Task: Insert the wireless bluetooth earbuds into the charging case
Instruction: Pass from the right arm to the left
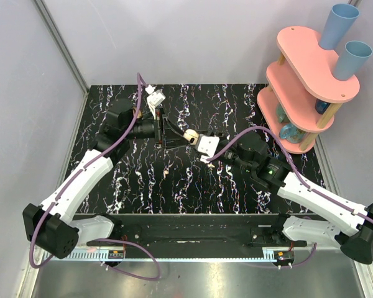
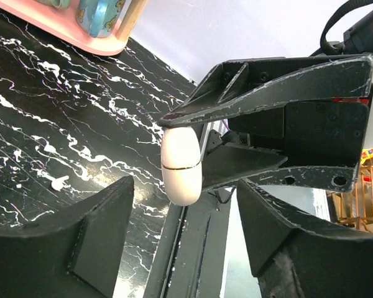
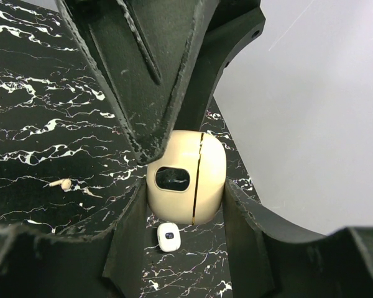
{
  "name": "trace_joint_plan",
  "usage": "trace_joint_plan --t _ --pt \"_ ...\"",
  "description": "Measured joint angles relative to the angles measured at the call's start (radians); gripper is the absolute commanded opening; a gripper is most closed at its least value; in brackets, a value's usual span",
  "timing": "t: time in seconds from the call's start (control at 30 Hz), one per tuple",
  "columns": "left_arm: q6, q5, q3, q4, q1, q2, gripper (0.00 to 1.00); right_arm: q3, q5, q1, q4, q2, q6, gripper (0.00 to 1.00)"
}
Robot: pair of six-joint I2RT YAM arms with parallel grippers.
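- Right gripper (image 3: 186, 214) clamped the charging case (image 3: 186, 177) off the table (image 3: 37, 124), lid apparently closed.
- Left gripper (image 2: 183, 214) gaped wide, facing it.
- Two earbuds (image 3: 65, 184) lay loose below.
- Risk: off-centre left pinch twisting case free.

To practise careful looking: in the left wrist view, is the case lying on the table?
No, the case is off the table, pinched in the right gripper.

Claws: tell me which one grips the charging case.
The right claw: the charging case sits pinched in it, while the left claw stands open, holding nothing.
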Motion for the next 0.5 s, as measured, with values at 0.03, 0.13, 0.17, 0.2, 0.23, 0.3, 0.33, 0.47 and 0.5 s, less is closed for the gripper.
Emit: trace_joint_plan --t 0.03,0.13,0.17,0.2,0.23,0.3,0.33,0.47,0.5 --pt "-0.002 0.000 0.002 0.004 -0.002 0.005 0.66 0.000 0.000 0.000 0.000 0.000 0.000 0.00" --pt "-0.004 -0.001 0.003 0.007 -0.007 0.017 0.60 0.000 0.000 0.000 0.000 0.000 0.000 0.00" --pt "-0.005 -0.003 0.003 0.007 -0.009 0.020 0.59 0.000 0.000 0.000 0.000 0.000 0.001 0.00" --pt "-0.005 -0.003 0.003 0.007 -0.010 0.024 0.56 0.000 0.000 0.000 0.000 0.000 0.001 0.00" --pt "-0.006 -0.005 0.003 0.007 -0.012 0.027 0.55 0.000 0.000 0.000 0.000 0.000 0.001 0.00" --pt "-0.006 -0.011 0.003 0.008 -0.016 0.031 0.54 0.000 0.000 0.000 0.000 0.000 0.004 0.00" --pt "-0.007 -0.014 0.003 0.008 -0.018 0.031 0.51 0.000 0.000 0.000 0.001 0.000 0.006 0.00" --pt "-0.022 -0.028 0.003 0.035 -0.024 0.031 0.45 0.000 0.000 0.000 0.002 0.000 0.011 0.00" --pt "-0.029 -0.032 0.003 0.046 -0.026 0.031 0.44 0.000 0.000 0.000 0.002 0.000 0.013 0.00"
